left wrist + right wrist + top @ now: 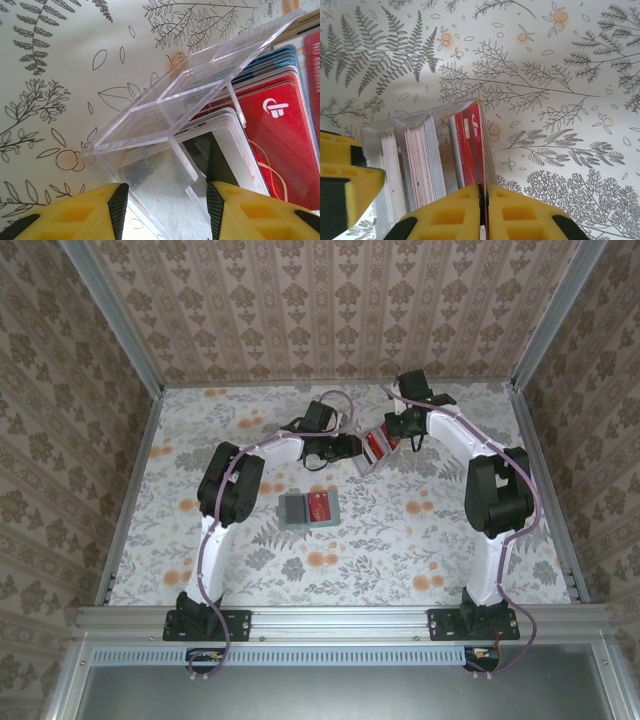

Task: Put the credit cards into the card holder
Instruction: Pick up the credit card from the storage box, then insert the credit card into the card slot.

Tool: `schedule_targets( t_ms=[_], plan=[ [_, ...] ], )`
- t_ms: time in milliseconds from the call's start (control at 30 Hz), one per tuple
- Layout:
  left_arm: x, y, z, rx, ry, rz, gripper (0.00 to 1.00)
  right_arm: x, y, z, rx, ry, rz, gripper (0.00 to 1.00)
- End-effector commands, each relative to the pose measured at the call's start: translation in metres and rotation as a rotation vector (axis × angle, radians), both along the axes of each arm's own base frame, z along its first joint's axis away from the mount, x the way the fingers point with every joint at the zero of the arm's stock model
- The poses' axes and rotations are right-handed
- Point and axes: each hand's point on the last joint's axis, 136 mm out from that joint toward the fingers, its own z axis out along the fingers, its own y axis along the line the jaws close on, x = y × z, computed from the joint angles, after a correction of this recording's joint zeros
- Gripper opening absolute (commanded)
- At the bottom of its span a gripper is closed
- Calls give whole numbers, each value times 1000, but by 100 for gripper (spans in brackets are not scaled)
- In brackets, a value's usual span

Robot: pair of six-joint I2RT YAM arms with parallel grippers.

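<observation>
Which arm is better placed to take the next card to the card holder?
Right. The right gripper is shut on a red card standing in the clear box, ready to lift it. The left gripper is about to grip that box, so it is busy.

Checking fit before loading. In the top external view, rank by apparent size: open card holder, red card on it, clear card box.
1. card holder, largest.
2. clear card box, seemingly close behind; partly hidden, so unsure.
3. red card, smallest, covering one side of the holder.
</observation>
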Motion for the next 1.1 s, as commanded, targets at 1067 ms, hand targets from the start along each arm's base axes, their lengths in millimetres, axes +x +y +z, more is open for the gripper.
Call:
schedule_targets(
  t_ms=[1067],
  plan=[
    [-76,135,69,126,-16,131,48,-129,109,53,619,-53,96,4]
  ],
)
